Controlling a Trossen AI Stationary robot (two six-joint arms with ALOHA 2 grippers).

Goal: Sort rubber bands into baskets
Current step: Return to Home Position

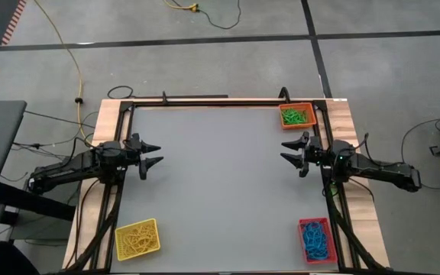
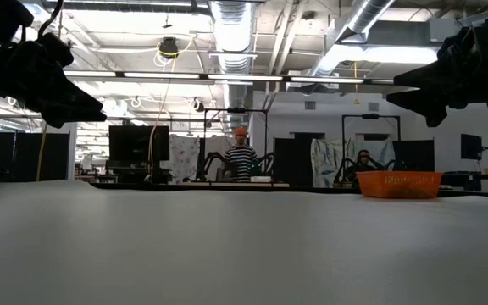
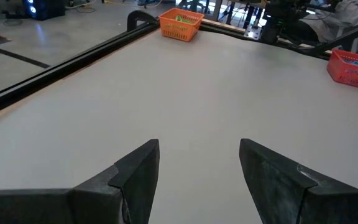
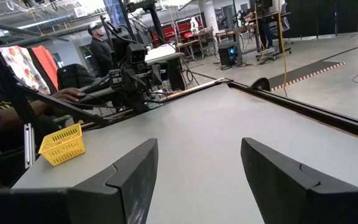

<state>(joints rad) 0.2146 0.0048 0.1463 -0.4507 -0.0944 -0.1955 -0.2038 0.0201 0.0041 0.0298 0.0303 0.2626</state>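
Three baskets stand on the grey table. The orange basket (image 1: 297,116) at the far right holds green rubber bands (image 1: 295,117). The red basket (image 1: 317,240) at the near right holds blue rubber bands (image 1: 315,240). The yellow basket (image 1: 137,239) at the near left holds yellow rubber bands (image 1: 135,241). My left gripper (image 1: 156,153) is open and empty above the table's left side. My right gripper (image 1: 286,151) is open and empty above the right side. The orange basket (image 3: 181,23) and red basket (image 3: 355,65) also show in the left wrist view, the yellow basket (image 4: 63,144) in the right wrist view.
A black rail (image 1: 205,102) runs along the table's far edge. The grey table top (image 1: 220,183) lies bare between the two grippers. A yellow cable (image 1: 67,53) lies on the floor beyond the table. People (image 2: 241,159) show in the room behind.
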